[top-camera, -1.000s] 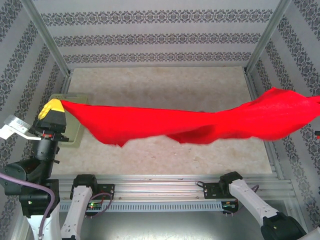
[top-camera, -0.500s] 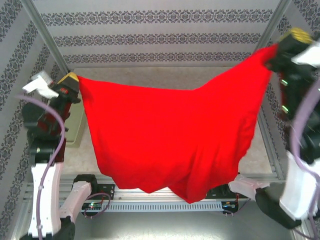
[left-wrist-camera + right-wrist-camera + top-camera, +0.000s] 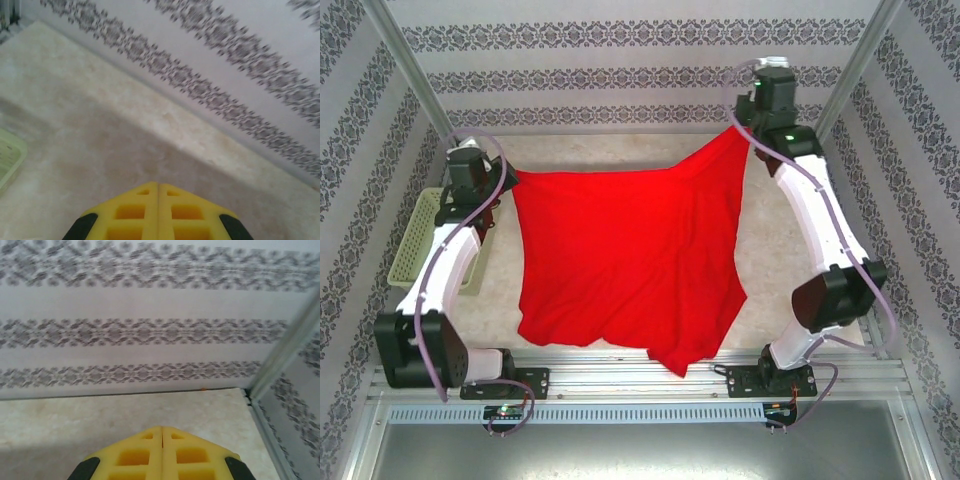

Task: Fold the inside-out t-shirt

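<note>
While a second ago the inside-out t-shirt (image 3: 630,260) was just a sagging red rope strung high across the table (image 3: 620,155), both arms have swung down and back toward the far wall. Now it hangs open like a sheet between them, with its lower edge trailing down to the near rail. The left gripper (image 3: 504,180) and right gripper (image 3: 743,133) are each clamped tight on a top corner (on the wrist cams the yellow fingers are pressed flat together). So I'd say the spreading-out bit is basically done, but no fold yet. It probably needs laying flat next. The pale green basket (image 3: 410,250) sits off to the left.
</note>
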{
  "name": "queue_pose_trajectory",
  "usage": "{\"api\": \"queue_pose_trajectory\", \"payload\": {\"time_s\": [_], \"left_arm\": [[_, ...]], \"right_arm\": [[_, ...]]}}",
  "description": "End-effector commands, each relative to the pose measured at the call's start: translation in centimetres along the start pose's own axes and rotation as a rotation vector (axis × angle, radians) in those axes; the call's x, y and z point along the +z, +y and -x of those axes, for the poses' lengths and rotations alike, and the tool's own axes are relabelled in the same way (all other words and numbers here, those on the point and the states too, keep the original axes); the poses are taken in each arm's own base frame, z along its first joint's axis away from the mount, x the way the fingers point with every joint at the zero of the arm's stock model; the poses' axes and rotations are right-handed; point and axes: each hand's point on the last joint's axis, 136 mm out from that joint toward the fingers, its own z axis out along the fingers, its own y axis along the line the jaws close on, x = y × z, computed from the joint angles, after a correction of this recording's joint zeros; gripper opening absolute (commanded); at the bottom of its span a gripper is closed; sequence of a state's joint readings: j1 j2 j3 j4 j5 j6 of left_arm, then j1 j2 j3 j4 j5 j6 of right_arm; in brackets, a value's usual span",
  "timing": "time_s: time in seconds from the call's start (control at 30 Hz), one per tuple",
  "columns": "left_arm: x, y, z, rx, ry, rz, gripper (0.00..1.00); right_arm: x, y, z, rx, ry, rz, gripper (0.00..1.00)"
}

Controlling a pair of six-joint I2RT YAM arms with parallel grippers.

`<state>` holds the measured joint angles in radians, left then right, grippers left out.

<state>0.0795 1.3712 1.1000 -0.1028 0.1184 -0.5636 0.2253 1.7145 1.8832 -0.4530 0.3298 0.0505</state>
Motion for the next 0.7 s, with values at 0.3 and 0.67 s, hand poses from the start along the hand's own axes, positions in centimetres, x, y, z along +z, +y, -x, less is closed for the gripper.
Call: {"api": "queue_pose_trajectory", "payload": {"time_s": [0.3,0.67], "left_arm": [[7.1,0.5,0.3,0.067,-0.018,0.014,0.00],[11.2,2.0,2.1,0.078,-0.009,0.083,0.00]], "right_arm": [[6.8,2.1,-1.2,-0.037,-0.042,-0.037,0.00],[14.2,0.0,-0.2,-0.026,-0.006,-0.100,0.00]]}}
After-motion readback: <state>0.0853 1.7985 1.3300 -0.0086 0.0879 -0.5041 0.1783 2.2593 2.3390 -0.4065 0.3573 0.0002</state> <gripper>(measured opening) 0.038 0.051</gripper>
